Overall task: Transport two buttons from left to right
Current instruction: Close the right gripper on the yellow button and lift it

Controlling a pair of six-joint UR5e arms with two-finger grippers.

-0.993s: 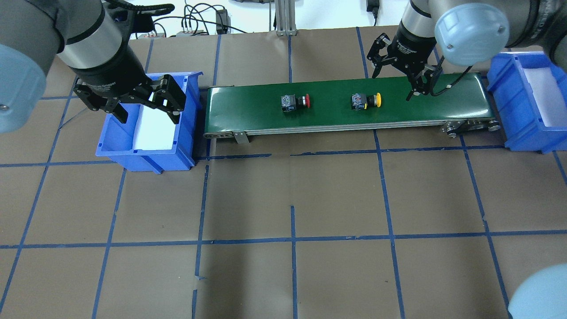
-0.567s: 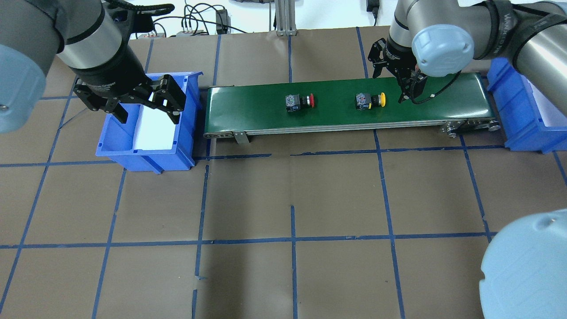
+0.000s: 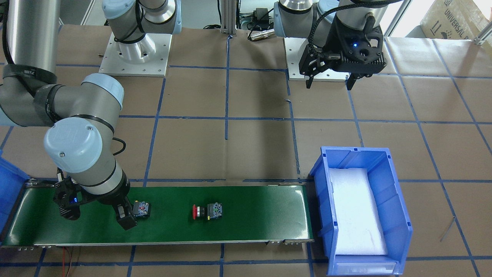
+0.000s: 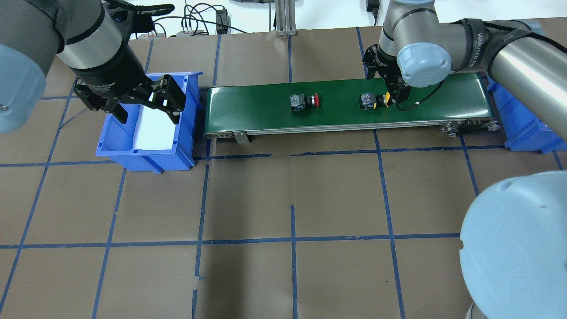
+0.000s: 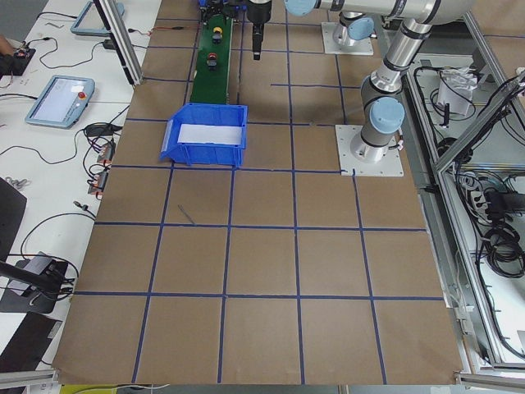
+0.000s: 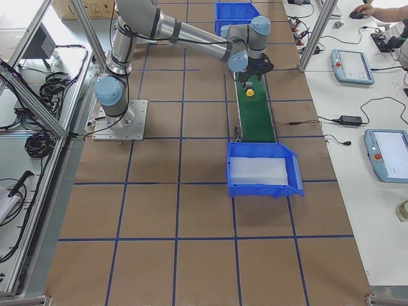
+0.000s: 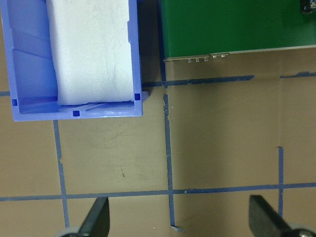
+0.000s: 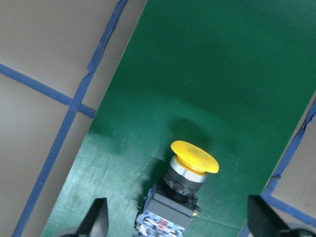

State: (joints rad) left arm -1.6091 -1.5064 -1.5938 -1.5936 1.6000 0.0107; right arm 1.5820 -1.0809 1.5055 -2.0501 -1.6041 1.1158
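Right gripper (image 8: 178, 221), my fingers spread wide, straddles the yellow-capped button (image 8: 194, 158) on the green conveyor belt (image 8: 207, 74); left gripper (image 4: 148, 116) likewise spread, holding nothing.

We count two push-button switches: one yellow-capped button (image 4: 372, 101) with a black body, and one red-capped button (image 4: 304, 101) of the same build at its nine o'clock in the overhead view. Both lie on one long green conveyor belt (image 4: 257, 110). We count two blue plastic bins: one foam-lined bin (image 4: 146, 161) at the belt's nine o'clock, and one second bin (image 3: 9, 196) at its three o'clock. We see two grey robot arms, each with one black two-finger gripper: the left gripper (image 4: 148, 116) and the right gripper (image 3: 100, 219), two in all.
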